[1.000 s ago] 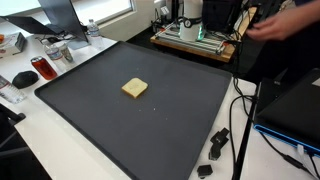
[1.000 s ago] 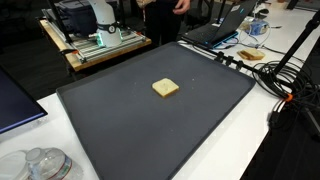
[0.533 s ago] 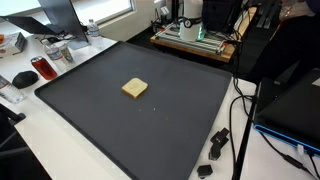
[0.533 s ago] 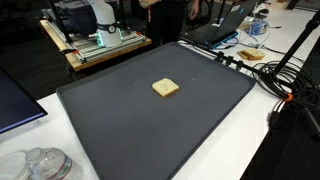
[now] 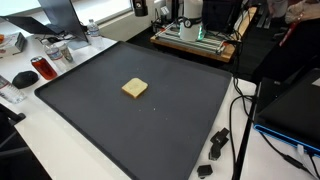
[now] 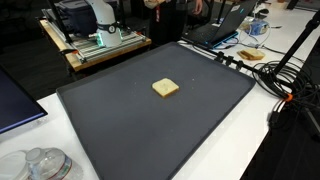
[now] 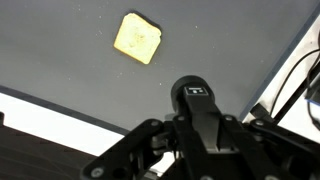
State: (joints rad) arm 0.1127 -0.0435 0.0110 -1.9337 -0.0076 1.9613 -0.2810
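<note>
Pinched partly together with something between the jaws, hangs over the black mat (image 7: 60, 60): gripper (image 7: 195, 92), low in the wrist view, well apart from the pale yellow square bread slice (image 7: 138, 38) further up the frame. Only bare mat between the two. Bread slice (image 5: 134, 89) (image 6: 166, 88) lying flat near the mat's middle in both exterior views, alone. Beyond the mat's far edge, a white-bodied machine (image 5: 190, 12) on a wooden board (image 5: 185, 43), green-lit at its foot, and a person (image 5: 295, 12) in dark clothes behind. Off one corner, a computer mouse (image 5: 24, 77) beside a red oblong item (image 5: 44, 68); along another side, black cables (image 5: 240, 110) and small black clips (image 5: 215, 145). Elsewhere a laptop (image 6: 225, 28), slices of bread (image 6: 250, 55), clear plastic bottles. Small white label on the black thing in the gripper, lettering too small to read
</note>
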